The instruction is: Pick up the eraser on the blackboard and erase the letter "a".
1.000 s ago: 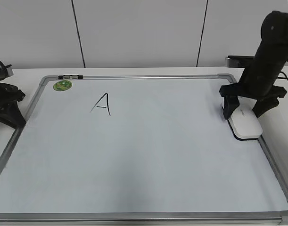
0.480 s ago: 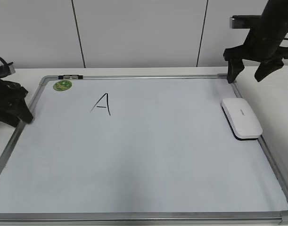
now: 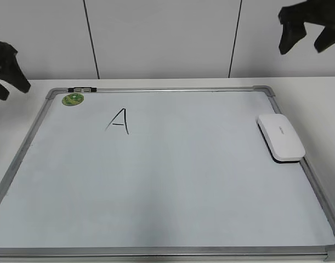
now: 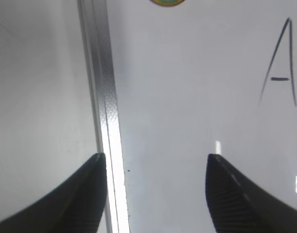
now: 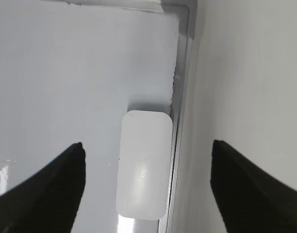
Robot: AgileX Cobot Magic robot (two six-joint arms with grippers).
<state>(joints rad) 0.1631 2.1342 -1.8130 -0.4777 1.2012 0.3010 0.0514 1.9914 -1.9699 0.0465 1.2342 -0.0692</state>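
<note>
The white eraser [image 3: 281,137] lies flat on the blackboard [image 3: 167,186], against its right frame; it also shows in the right wrist view [image 5: 143,165]. My right gripper [image 3: 302,46] hangs high above the board's far right corner, open and empty, with its fingers [image 5: 146,145] wide to either side of the eraser far below. My left gripper [image 3: 12,92] is raised at the far left, open and empty, over the board's left frame [image 4: 155,160]. A capital "A" [image 3: 119,121] is written on the board. No lowercase "a" shows.
A round green sticker [image 3: 72,99] sits at the board's far left corner. The silver frame [image 4: 103,97] and a grey corner piece [image 5: 184,14] edge the board. White table surrounds it, with a panelled wall behind.
My right gripper has risen from around the eraser to high above the corner, leaving the eraser on the board. My left gripper has also risen.
</note>
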